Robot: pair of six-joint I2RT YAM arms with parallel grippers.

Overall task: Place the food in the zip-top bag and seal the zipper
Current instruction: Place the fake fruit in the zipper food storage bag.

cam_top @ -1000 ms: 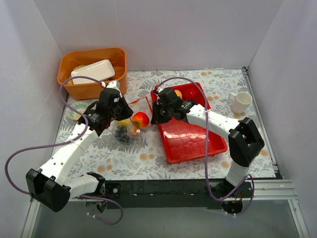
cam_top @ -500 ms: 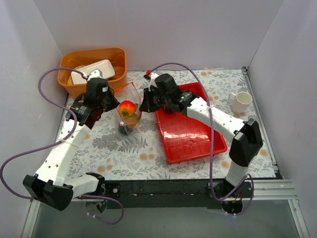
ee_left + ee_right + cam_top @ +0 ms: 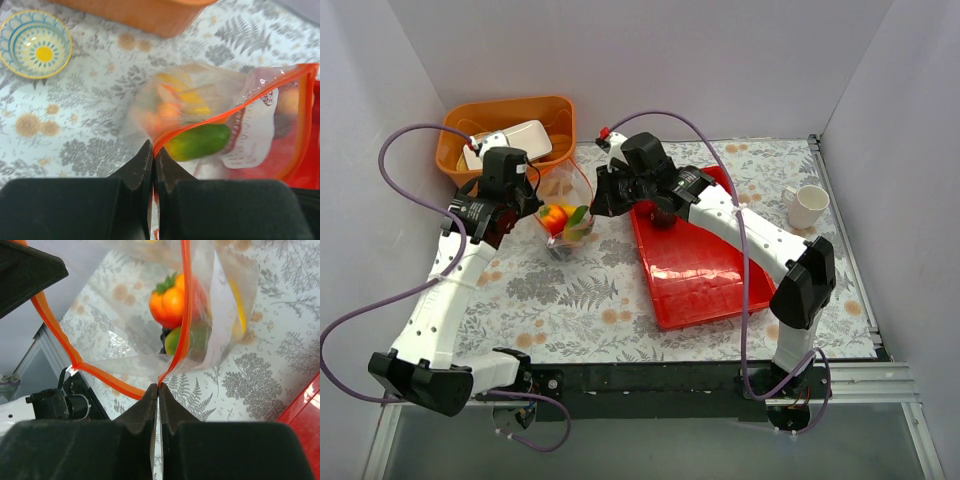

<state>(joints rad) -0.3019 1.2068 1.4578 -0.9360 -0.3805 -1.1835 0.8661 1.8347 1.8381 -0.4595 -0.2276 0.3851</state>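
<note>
Plain pale walls are boxing in the table (image 3: 580,310) on three sides: a back wall (image 3: 640,60) on the far side, a left wall (image 3: 360,150) and a right wall (image 3: 910,150). A cloth (image 3: 855,290) printed with grey ferns and tan flowers is covering the table. Soft, even light is falling across it, casting only faint shadows. A black rail (image 3: 650,380) is running along the near edge, a metal frame (image 3: 880,378) is joining it on the right, and a dull grey surface (image 3: 650,450) is showing beyond it.
</note>
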